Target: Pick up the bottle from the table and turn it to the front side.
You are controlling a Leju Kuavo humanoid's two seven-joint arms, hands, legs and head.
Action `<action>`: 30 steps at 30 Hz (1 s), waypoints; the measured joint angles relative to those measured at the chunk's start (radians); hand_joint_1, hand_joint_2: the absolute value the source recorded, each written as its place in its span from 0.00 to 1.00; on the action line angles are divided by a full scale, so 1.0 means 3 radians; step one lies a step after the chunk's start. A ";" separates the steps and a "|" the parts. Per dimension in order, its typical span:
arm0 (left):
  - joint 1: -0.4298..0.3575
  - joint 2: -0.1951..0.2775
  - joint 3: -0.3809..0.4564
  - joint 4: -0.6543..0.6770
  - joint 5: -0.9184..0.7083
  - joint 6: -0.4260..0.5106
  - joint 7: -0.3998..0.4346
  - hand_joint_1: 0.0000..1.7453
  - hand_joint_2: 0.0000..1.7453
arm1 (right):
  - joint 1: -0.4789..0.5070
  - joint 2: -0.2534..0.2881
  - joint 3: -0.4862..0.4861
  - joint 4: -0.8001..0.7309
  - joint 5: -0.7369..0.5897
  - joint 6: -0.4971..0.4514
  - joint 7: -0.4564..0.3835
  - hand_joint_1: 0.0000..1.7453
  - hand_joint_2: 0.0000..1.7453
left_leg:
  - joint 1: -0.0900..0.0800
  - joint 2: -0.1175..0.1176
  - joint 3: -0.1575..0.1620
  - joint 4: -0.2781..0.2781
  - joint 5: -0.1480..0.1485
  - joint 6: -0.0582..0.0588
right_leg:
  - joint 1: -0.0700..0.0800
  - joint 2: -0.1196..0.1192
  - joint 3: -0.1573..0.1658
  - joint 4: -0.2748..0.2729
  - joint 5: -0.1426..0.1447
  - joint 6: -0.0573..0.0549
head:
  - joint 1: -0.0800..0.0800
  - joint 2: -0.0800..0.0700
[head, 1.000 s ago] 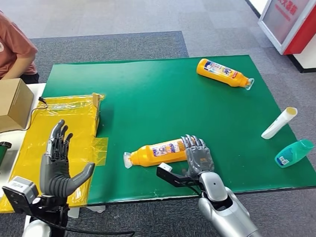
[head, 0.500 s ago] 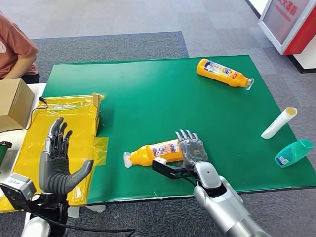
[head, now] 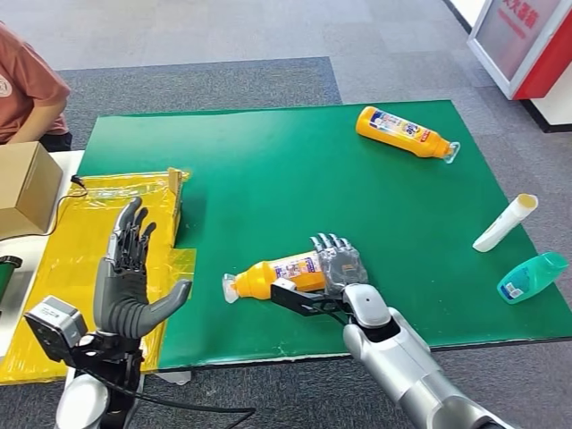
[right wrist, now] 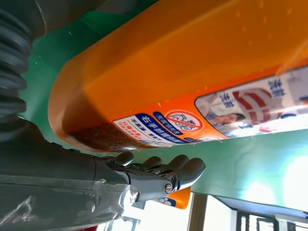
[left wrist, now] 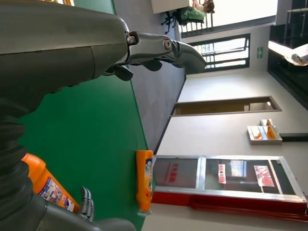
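The bottle (head: pixel 283 274) lay on its side near the mat's (head: pixel 270 170) front edge, probably light, stiff and slick, best gripped mid-body. The right hand (head: pixel 340 268) rested at its base, fingers extended, grip unclear. The left hand (head: pixel 128 286) hovered spread, holding nothing.

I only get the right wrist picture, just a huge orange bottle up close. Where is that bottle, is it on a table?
Observer: In the head view the orange bottle lies on its side on a green mat, with the right hand over its bottom end. I cannot confirm a firm grip.
Operator: Anything else lying around?
Observer: A teal bottle and a white tube lie at the mat's right edge.
Operator: And the other hand?
Observer: The left hand is raised, fingers spread, holding nothing.
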State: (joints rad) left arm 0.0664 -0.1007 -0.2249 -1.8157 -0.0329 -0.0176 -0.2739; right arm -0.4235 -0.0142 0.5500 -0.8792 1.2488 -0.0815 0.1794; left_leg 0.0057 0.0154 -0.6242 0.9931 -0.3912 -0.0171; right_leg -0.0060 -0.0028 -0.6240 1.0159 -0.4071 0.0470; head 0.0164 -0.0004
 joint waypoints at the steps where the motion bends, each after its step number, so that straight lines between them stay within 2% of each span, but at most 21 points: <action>1: -0.0001 0.0000 -0.0005 0.0007 0.0001 0.0001 0.0000 0.00 1.00 | -0.0012 0.0002 0.0007 0.0016 0.0004 0.0007 -0.0007 0.26 1.00 | 0.0000 0.0000 0.0000 0.0000 0.0000 0.0000 | 0.0000 0.0000 0.0000 0.0000 0.0000 0.0000 | 0.0000 0.0000; 4: -0.0003 0.0002 -0.0030 0.0021 0.0005 0.0008 -0.0004 0.00 1.00 | -0.0040 0.0008 0.0036 0.0065 0.0010 0.0036 -0.0018 1.00 1.00 | 0.0000 0.0000 0.0000 0.0000 0.0001 0.0000 | 0.0000 0.0000 0.0000 0.0000 0.0001 0.0000 | 0.0000 0.0000; 20: 0.0003 0.0009 -0.0053 0.0023 0.0007 0.0039 -0.0022 0.00 1.00 | -0.0084 0.0009 0.0112 0.0133 -0.0164 -0.0031 -0.0127 1.00 1.00 | 0.0000 0.0000 0.0001 0.0000 0.0003 0.0002 | 0.0000 0.0000 0.0001 0.0000 0.0003 0.0001 | 0.0000 0.0000; 25: 0.0017 0.0013 -0.0053 0.0023 0.0008 0.0039 -0.0024 0.00 1.00 | -0.0006 0.0009 0.0096 -0.0008 -0.0443 -0.0051 -0.0265 1.00 1.00 | 0.0000 0.0000 0.0000 0.0000 0.0003 0.0002 | 0.0000 0.0000 0.0000 0.0000 0.0003 0.0001 | 0.0000 0.0000; 30: 0.0031 0.0024 -0.0053 0.0023 0.0011 0.0058 -0.0044 0.00 1.00 | 0.0134 0.0009 -0.0017 -0.0263 -0.1038 -0.0019 -0.0550 1.00 1.00 | 0.0000 0.0000 -0.0001 0.0000 0.0003 0.0002 | 0.0000 0.0000 0.0000 0.0000 0.0003 0.0002 | 0.0000 0.0000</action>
State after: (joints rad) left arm 0.0758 -0.0935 -0.2407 -1.8090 -0.0296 -0.0003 -0.2871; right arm -0.3832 -0.0114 0.5448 -0.9580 0.9373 -0.0874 0.0143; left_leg 0.0056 0.0153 -0.6245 0.9931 -0.3903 -0.0165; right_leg -0.0059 -0.0029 -0.6241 1.0160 -0.4063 0.0475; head 0.0163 -0.0004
